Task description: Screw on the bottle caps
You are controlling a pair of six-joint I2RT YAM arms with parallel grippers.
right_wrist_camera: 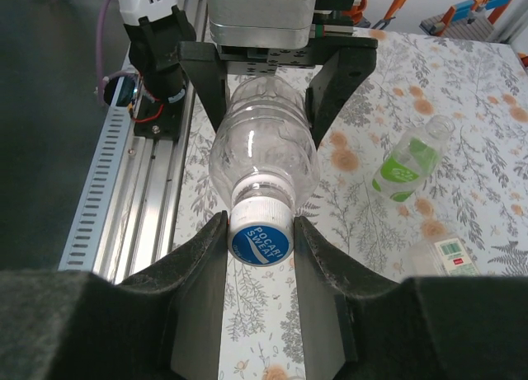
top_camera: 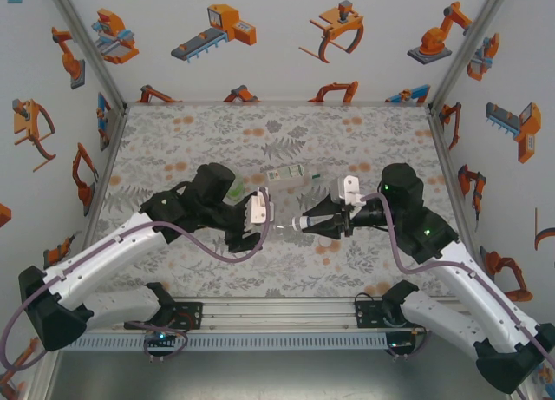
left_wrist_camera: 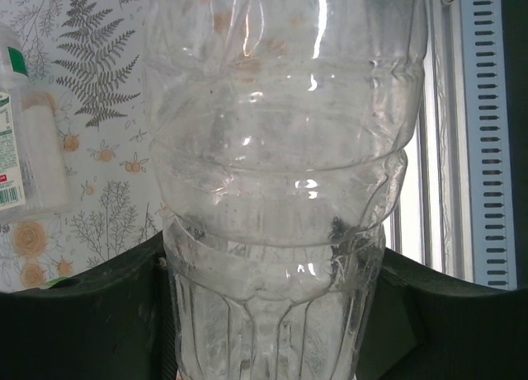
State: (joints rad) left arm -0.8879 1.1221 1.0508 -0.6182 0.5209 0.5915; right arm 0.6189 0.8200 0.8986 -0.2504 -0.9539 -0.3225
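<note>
Threading step: left gripper [top_camera: 260, 216] jaws clamp the clear bottle [right_wrist_camera: 262, 145] tilted, cap end higher, over mid-counter [top_camera: 173, 140], right gripper [right_wrist_camera: 261, 232] jaws pinch the cap [right_wrist_camera: 261, 241] at its 3 o'clock end; best done axes aligned, pressing lightly inward while twisting.

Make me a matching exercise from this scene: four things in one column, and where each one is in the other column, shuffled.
Things:
1. clear bottle
2. blue cap
3. green-tinted bottle
4. labelled bottle

Places:
A. lying on the table, beyond both grippers
B. clamped by the right gripper
C. held in the left gripper
D. lying next to the left arm, by its wrist

Pairs: 1-C, 2-B, 3-D, 4-A
</note>
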